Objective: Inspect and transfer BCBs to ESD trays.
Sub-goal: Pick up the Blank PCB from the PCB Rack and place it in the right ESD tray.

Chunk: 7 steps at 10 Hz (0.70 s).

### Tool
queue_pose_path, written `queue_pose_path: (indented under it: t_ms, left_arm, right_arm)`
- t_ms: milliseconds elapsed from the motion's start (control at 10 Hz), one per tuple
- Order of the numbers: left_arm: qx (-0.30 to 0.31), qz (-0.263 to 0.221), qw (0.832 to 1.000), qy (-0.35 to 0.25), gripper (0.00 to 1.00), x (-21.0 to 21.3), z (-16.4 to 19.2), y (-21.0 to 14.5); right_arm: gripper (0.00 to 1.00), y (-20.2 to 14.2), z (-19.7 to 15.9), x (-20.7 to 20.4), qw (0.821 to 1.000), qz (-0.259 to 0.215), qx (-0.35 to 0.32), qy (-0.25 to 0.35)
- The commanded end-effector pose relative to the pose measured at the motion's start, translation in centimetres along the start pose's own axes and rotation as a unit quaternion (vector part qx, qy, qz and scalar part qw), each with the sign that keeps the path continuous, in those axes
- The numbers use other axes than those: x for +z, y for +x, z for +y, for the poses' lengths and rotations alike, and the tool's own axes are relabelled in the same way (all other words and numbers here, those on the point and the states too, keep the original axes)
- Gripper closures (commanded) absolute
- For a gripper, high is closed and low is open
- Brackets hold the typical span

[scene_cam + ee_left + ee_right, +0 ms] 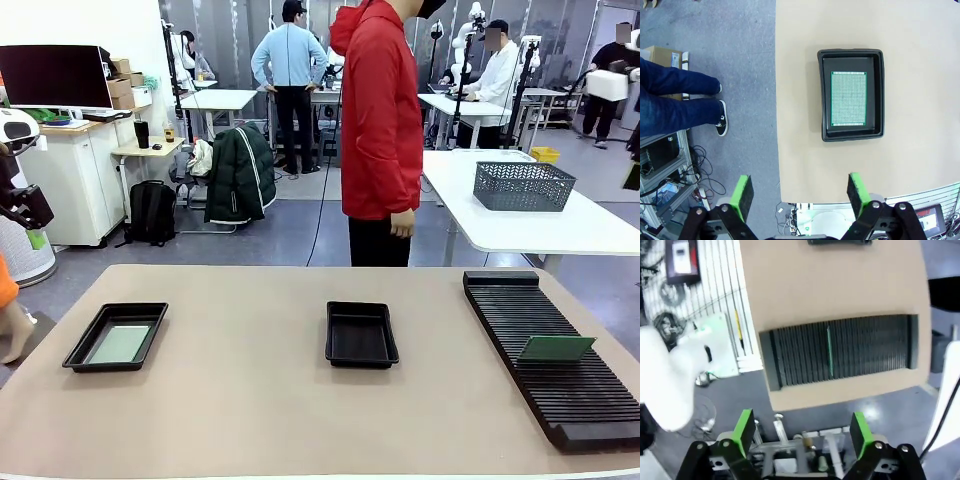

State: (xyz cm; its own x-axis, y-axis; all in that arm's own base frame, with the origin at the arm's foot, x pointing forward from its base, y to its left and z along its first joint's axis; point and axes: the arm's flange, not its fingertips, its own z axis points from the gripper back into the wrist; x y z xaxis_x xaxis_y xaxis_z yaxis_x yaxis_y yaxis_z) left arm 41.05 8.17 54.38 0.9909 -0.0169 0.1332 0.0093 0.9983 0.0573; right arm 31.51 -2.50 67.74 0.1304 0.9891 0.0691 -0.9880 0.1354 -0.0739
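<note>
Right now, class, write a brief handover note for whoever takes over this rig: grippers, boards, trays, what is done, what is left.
Left gripper: open, empty, looking down on the left ESD tray.
Right gripper: open, empty, looking down on the rack.
Done: one BCB lies flat in the left ESD tray.
Left: the second BCB stands in the rack; the middle ESD tray is empty.

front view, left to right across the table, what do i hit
left ESD tray with a BCB lying flat in it → middle ESD tray, nothing in it → black slotted rack with a second BCB standing in its slots
</note>
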Motion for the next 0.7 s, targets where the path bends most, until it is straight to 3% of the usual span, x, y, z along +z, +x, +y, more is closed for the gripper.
queue_pose_path:
  t_ms: [0,300,600]
  left_arm:
    - [0.001,-0.002,1.0,0.0,0.0,0.0,-0.1,-0.1]
    - [0.001,-0.002,1.0,0.0,0.0,0.0,-0.1,-0.1]
    - [0.001,-0.002,1.0,0.0,0.0,0.0,-0.1,-0.1]
  right_arm:
    - [0.0,-1.7,-0.2,0.4,0.998,0.003,0.061,-0.019]
    - [0.0,-2.8,-0.9,1.3,0.993,0.0,0.119,0.002]
    - [0.0,-2.6,-0.2,1.0,0.995,-0.004,0.101,-0.011]
